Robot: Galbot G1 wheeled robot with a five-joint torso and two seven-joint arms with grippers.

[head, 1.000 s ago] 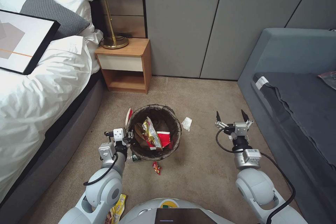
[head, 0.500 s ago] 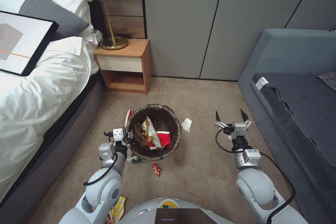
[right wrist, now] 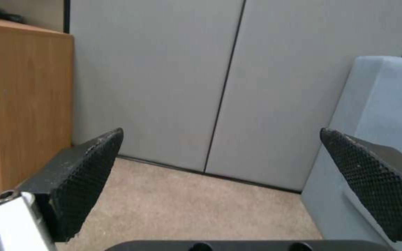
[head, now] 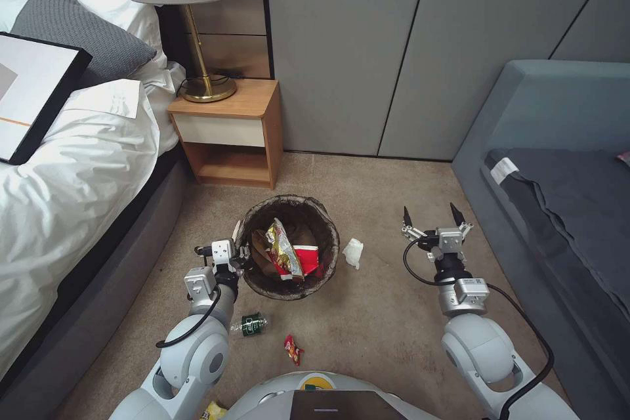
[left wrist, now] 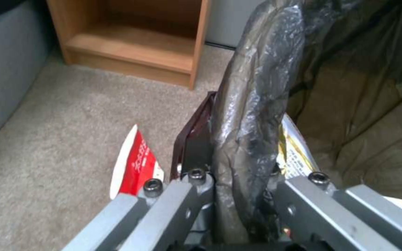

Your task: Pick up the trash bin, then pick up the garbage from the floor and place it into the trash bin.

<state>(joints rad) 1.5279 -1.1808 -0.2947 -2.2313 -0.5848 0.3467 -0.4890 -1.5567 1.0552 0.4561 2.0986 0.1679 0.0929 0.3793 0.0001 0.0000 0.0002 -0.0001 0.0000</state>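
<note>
Left pincer [head: 241, 253] is clamped on the near-left rim of the trash bin [head: 289, 292], liner pinched between its fingers [left wrist: 196, 153], one outside the wall, one inside. Right pincer [head: 430, 218] hangs well right of the bin with its pads [right wrist: 87, 174] wide apart, holding nothing.

Places relative to the bin, biggest first. Bed [head: 79, 170] runs along its left, sofa [head: 551, 144] well to its right, nightstand [head: 226, 134] behind it to the left, wall panels [head: 394, 46] behind. Bin sits mid-carpet, already carrying a gold snack bag [head: 283, 249], red-and-white cup [head: 307, 260] and brown paper. Another red-and-white cup [left wrist: 138, 164] lies on the floor to its left, next to the left pincer.

Litter on the floor: tissue wad [head: 353, 252] just right of the bin, green-labelled bottle [head: 252, 324] in front of it to the left, small red wrapper [head: 292, 349] in front, yellow bag [head: 211, 412] by the robot base.

Judgement: step is carrying the bin while collecting. Keep the rim grip firm and the bin level so nothing spills; liner is slippery, so it could slide. Tissue is the closest pick for the free pincer.

Room: open carpet in front and to the right of the bin; bed frame is tight on the left, sofa edge limits right-arm swing.
</note>
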